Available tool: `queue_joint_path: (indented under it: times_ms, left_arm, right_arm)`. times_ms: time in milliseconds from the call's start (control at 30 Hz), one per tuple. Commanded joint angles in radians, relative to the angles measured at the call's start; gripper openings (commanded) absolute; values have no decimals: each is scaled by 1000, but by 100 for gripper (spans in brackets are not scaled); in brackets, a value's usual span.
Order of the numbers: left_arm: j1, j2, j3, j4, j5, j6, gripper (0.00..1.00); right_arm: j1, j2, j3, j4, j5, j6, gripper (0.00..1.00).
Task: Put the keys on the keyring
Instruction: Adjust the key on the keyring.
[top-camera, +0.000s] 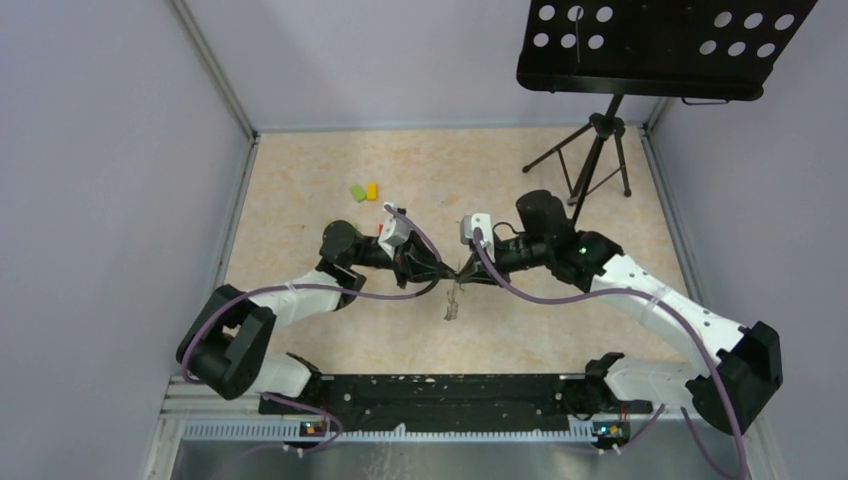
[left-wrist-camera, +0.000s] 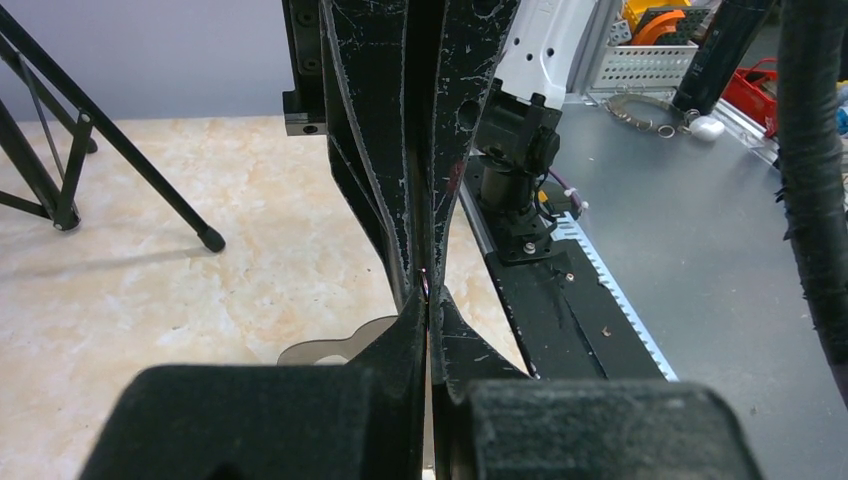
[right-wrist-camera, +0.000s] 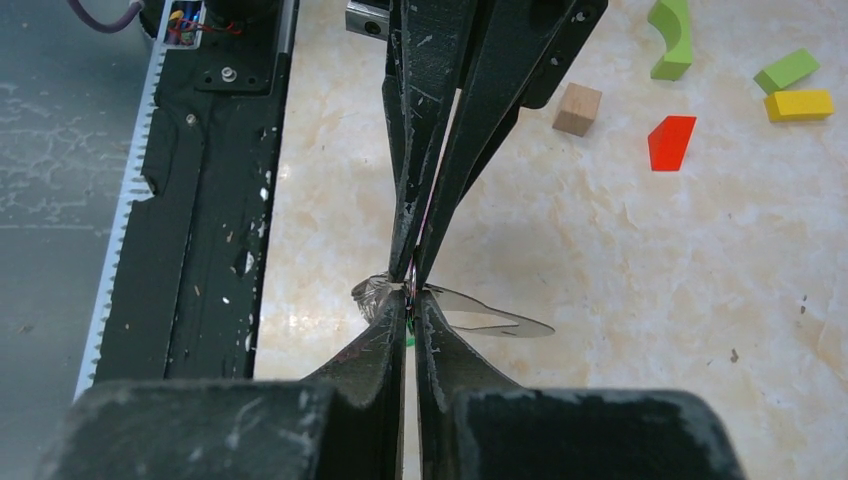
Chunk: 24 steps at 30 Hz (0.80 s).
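Note:
My left gripper (top-camera: 446, 271) and right gripper (top-camera: 466, 274) meet tip to tip above the table's middle. Both are shut on the keyring (right-wrist-camera: 411, 281), a thin dark loop seen edge-on between the fingers; it also shows as a sliver in the left wrist view (left-wrist-camera: 425, 285). The keys (top-camera: 452, 302) hang in a small silver bunch just below the meeting point. In the right wrist view a silver key (right-wrist-camera: 376, 294) shows left of my fingertips (right-wrist-camera: 385, 335), with a speck of green tag (right-wrist-camera: 409, 340) between them. Most of the ring is hidden by the fingers.
Green (top-camera: 357, 193) and yellow (top-camera: 371, 190) blocks lie at the back left; the right wrist view also shows a red block (right-wrist-camera: 671, 142) and a tan cube (right-wrist-camera: 577, 108). A black music stand (top-camera: 596, 150) stands at the back right. A black rail (top-camera: 440, 390) runs along the near edge.

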Motion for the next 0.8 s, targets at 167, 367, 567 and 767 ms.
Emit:
queue_joint_path:
  times_ms: [167,367,567,767]
  left_arm:
    - [11,6,-9,23,10,54,0]
    - [18,-68,19,-249,-29,378,28]
    - [17,-108,-2,-319,-77,583,48]
    - [18,-111,-87,-169,-110,591,55]
  right_arm:
    - [-6,0,87,-43,34,-30,0]
    - [73,102,245,-294,247,-95,0]
    - [144,194,359,-430,423,-91,0]
    - [180,271,482,-541,510,-99,0]
